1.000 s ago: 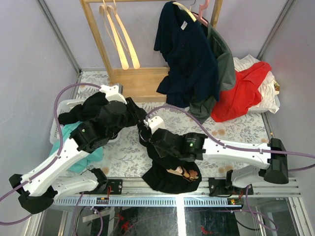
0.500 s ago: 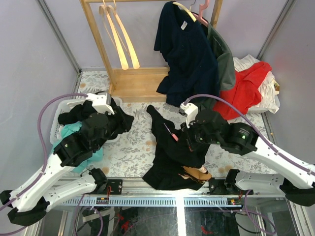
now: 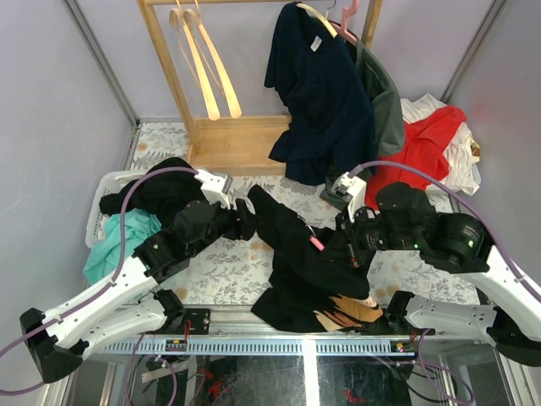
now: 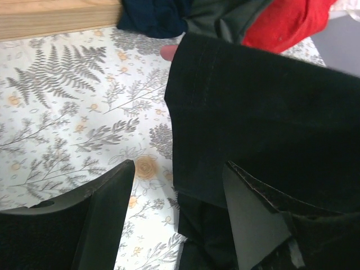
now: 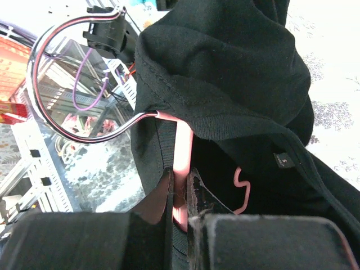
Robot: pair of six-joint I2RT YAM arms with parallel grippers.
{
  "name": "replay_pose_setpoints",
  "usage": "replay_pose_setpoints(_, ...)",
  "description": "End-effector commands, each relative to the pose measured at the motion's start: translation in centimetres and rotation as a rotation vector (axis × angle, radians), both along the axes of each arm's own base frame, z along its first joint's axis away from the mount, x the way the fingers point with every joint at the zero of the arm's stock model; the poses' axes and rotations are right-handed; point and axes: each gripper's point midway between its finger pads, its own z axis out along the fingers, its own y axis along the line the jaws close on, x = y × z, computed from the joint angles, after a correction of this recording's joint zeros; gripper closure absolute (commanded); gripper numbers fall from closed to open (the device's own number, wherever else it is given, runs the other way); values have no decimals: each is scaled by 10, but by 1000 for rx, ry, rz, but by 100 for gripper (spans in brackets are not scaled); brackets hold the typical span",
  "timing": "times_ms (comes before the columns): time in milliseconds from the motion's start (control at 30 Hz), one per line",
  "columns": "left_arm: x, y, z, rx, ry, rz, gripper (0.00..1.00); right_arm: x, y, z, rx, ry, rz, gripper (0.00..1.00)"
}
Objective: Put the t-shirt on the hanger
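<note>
The black t-shirt (image 3: 296, 254) hangs over the pink hanger (image 3: 318, 244), and its lower part with the tan print (image 3: 347, 313) lies at the table's front edge. My right gripper (image 3: 340, 245) is shut on the hanger's pink neck (image 5: 181, 160), just below the metal hook (image 5: 67, 135). The shirt's collar (image 5: 225, 67) drapes over it, and a bit of the wavy bar (image 5: 242, 191) shows inside. My left gripper (image 3: 245, 222) is open and empty. Its jaws stand either side of the shirt's left sleeve edge (image 4: 253, 112) without touching it.
A wooden rack (image 3: 220, 139) at the back holds cream hangers (image 3: 203, 72) and a navy t-shirt (image 3: 321, 93). A red garment (image 3: 418, 156) lies at the back right. A white basket (image 3: 95, 222) with dark and teal clothes stands on the left.
My right gripper has lifted the hanger and shirt up and to the right. My left gripper drew back over the basket, then came right to the shirt's sleeve.
</note>
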Motion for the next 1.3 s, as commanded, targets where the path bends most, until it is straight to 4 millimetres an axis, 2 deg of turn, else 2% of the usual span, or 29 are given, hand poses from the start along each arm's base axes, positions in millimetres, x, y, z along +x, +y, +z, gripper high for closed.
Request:
replay_pose_setpoints(0, 2, -25, 31, -131, -121, -105, 35, -14, -1, 31, 106, 1, 44, 100)
replay_pose_setpoints(167, 6, -23, 38, -166, -175, -92, 35, -20, -4, 37, 138, 7, 48, 100)
replay_pose_setpoints(300, 5, -30, 48, -251, -231, -120, 37, -23, -7, 43, 160, 5, 44, 100)
replay_pose_setpoints(367, 7, -33, 46, -261, -231, -130, 49, -23, -9, 45, 162, 2, 39, 100)
replay_pose_setpoints(500, 11, -36, 40, -246, -223, -135, 83, -26, -12, 52, 182, -5, 40, 100)
replay_pose_setpoints(600, 9, -35, 47, -272, -243, -143, 99, -26, -14, 52, 180, -10, 32, 100)
replay_pose_setpoints(733, 8, -22, 70, -290, -293, -108, 100, -24, -18, 51, 171, -19, 14, 100)
replay_pose_setpoints(867, 10, -9, 84, -257, -311, -61, 100, -22, -23, 51, 161, -33, -4, 100)
replay_pose_setpoints(1033, 5, -9, 86, -262, -326, -91, 100, -22, -26, 54, 163, -44, -11, 100)
replay_pose_setpoints(1067, 2, -12, 83, -262, -315, -121, 98, -22, -26, 55, 165, -45, -11, 100)
replay_pose_setpoints(1233, -11, -31, 63, -331, -280, -246, 73, -25, -28, 62, 181, -46, -6, 100)
replay_pose_setpoints(1267, -12, -32, 54, -340, -268, -257, 67, -25, -29, 63, 182, -46, -8, 100)
